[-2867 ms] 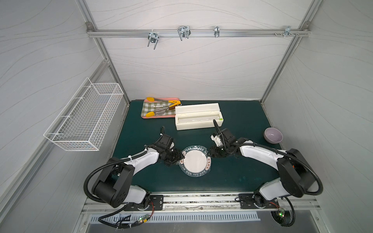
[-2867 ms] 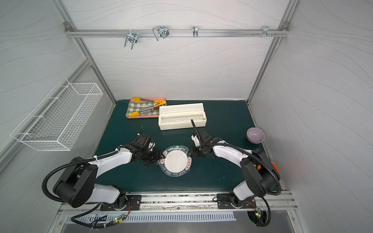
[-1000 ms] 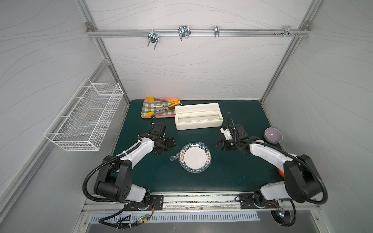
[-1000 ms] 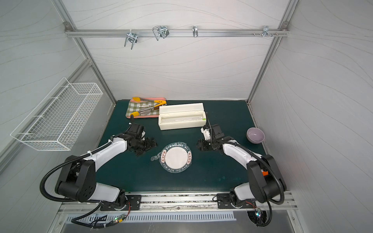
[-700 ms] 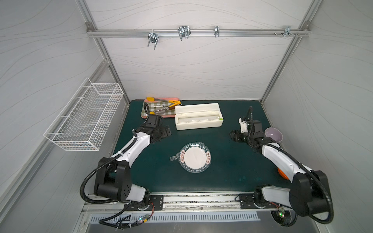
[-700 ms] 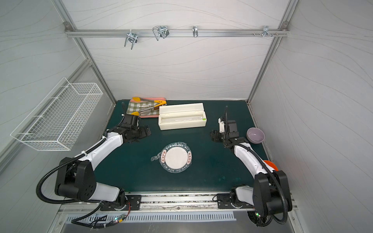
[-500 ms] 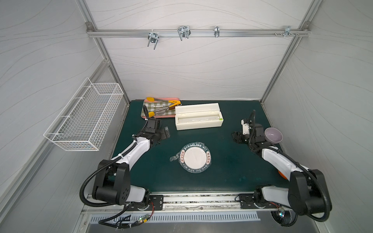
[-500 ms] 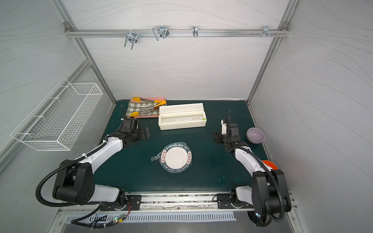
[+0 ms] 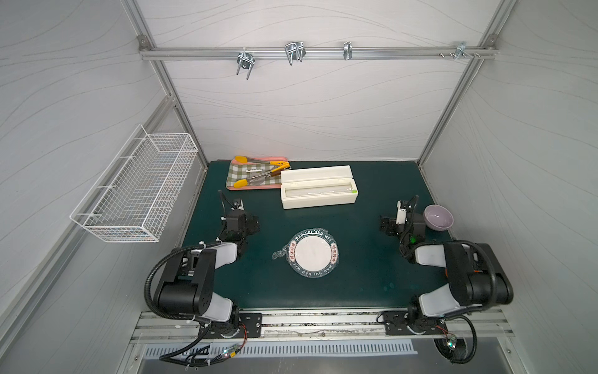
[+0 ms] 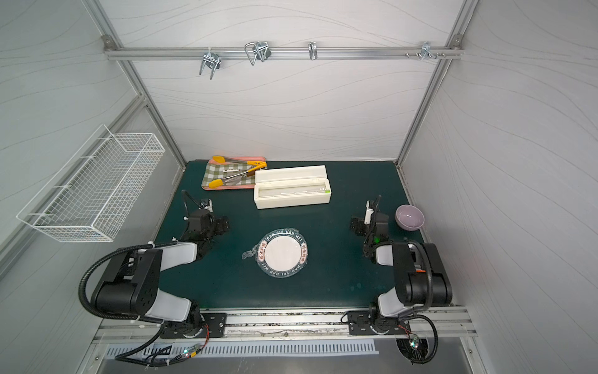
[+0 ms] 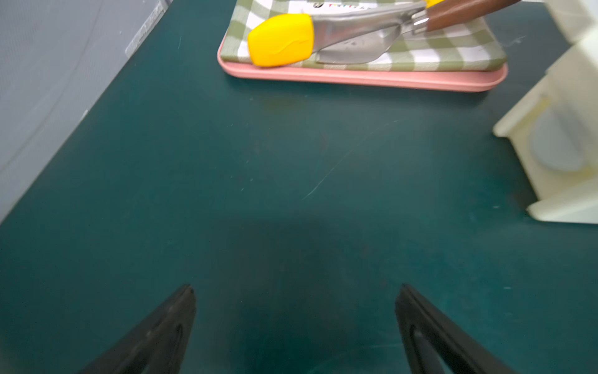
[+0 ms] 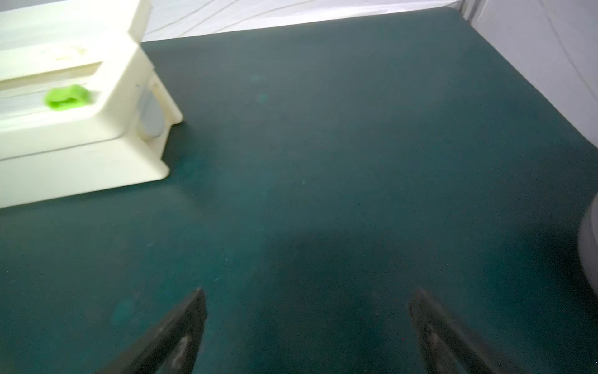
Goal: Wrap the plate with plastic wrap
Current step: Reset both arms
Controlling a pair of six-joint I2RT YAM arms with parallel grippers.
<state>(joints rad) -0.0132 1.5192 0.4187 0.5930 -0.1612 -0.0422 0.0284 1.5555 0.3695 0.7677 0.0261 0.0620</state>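
— Scanning the dark green table mat [image 9: 372,265], what's the state?
— Mid-mat I see the round green-rimmed white plate [image 9: 313,252] under thin crinkly clear plastic wrap [image 9: 280,255], one tail bunched beside it. Left gripper [image 11: 296,287] and right gripper [image 12: 309,290] gape empty, well apart. I'd judge wrapping nearly done; tucking that tail comes next.

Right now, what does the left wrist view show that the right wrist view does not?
Only left wrist view: the pink tray, its checked cloth and the yellow-tipped tongs. Only right wrist view: the green tab and an edge of the purple bowl. Both: the white dispenser box, the green mat, and open jaws holding nothing, on the left gripper and the right gripper.
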